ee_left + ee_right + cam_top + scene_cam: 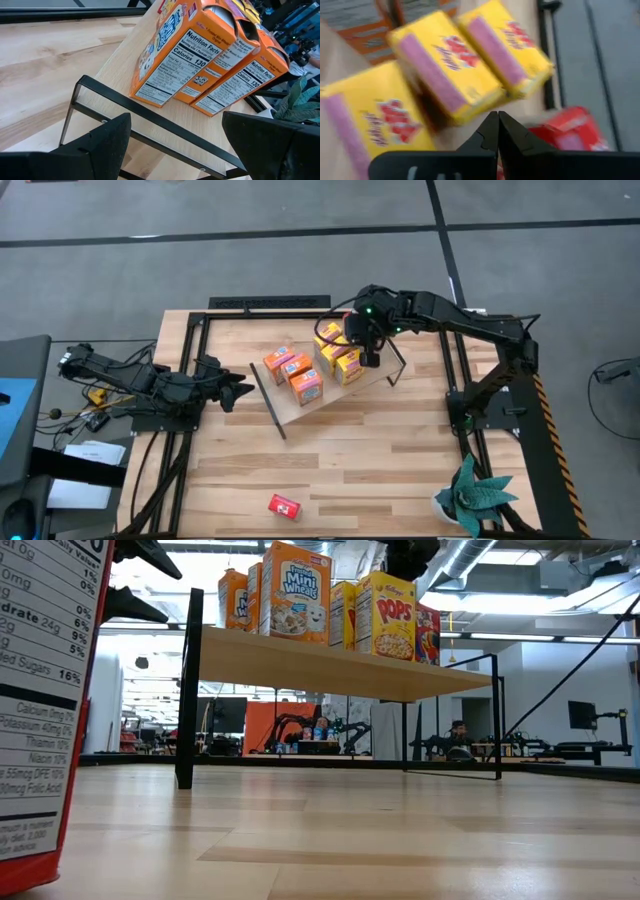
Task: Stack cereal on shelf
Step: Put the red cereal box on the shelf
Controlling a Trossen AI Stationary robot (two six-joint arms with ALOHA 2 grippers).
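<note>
I held the right end effector [371, 360] pinched shut and empty above the yellow cardboard cereal boxes [338, 352] on the light-wood shelf [287, 408]; the left end effector [240, 391], jaws wide, waited beside the shelf's black-framed end.

Shelf [300, 412] stands askew at the table's [330, 470] far middle; orange boxes [292, 372] and yellow boxes [338, 356] stand in rows from its far edge almost to its near edge. Black rod frames [268, 402] close both ends. Right gripper [369, 357], fingers together, hangs just above the yellow group. Left gripper [240, 392], spread wide, faces the shelf's left end frame. One red box [285, 506] lies alone near the table's near edge; the broad near half otherwise passable.
</note>
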